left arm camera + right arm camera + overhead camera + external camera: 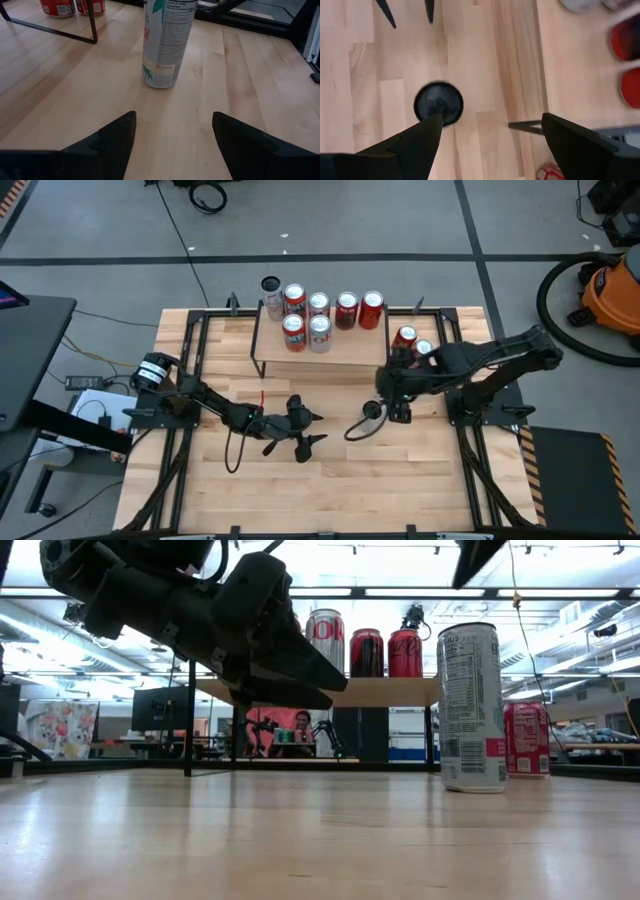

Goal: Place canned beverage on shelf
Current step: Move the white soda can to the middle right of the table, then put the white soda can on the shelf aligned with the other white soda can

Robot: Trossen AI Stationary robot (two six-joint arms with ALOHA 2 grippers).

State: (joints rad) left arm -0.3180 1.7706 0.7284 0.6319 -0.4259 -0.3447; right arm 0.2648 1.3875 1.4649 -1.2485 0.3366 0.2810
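A tall white can with a palm-tree print (167,40) stands upright on the wooden tabletop, right of centre (372,410). The shelf (330,352), a light board on black legs, stands at the far middle with several cans on top. My left gripper (318,430) hovers low to the left of the tall can, open and pointing at it (174,117). My right gripper (397,412) hangs open above the can, pointing steeply down; the can's dark top (438,102) shows below beside one finger. Neither gripper touches the can.
Two more cans (405,338) (423,348) stand on the table to the right of the shelf. The shelf's black legs (92,22) stand near the tall can. Bare tabletop (330,490) lies toward the near edge.
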